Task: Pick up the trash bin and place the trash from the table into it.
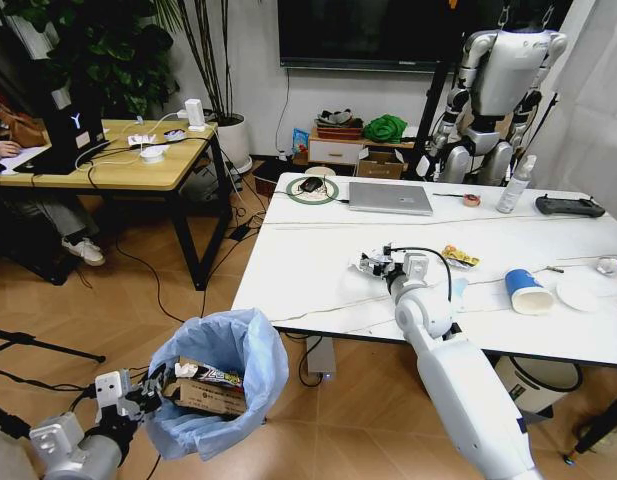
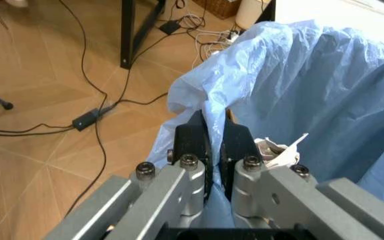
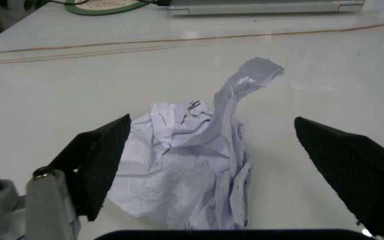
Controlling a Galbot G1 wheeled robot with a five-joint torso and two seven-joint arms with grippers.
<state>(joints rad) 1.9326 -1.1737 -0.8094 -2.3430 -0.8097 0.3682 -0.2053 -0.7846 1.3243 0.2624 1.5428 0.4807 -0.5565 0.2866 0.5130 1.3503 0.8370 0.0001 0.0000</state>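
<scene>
- Trash bin (image 1: pixel 218 385), lined with a blue bag, is being held off the floor beside the table (image 1: pixel 318 290); left gripper (image 2: pixel 212 142) clamped on its rim.
- Cardboard (image 1: pixel 203 395) and a wrapper are already lying inside.
- Crumpled paper (image 3: pixel 192 170) is being straddled by the right gripper (image 3: pixel 225 165), jaws apart.
- Blue paper cup (image 1: pixel 526 291), white lid (image 1: pixel 585 293) and yellow wrapper (image 1: pixel 460 257) are waiting on the table.

Our right arm (image 1: pixel 458 385) is a smooth white shell, thick and rounded, with a thin black cable looping above its wrist. Our right end effector (image 3: pixel 232 165) carries black wedge-shaped fingers. Our left end effector (image 2: pixel 212 145) has black fingertips on grey metal links fastened with round silver screws.
</scene>
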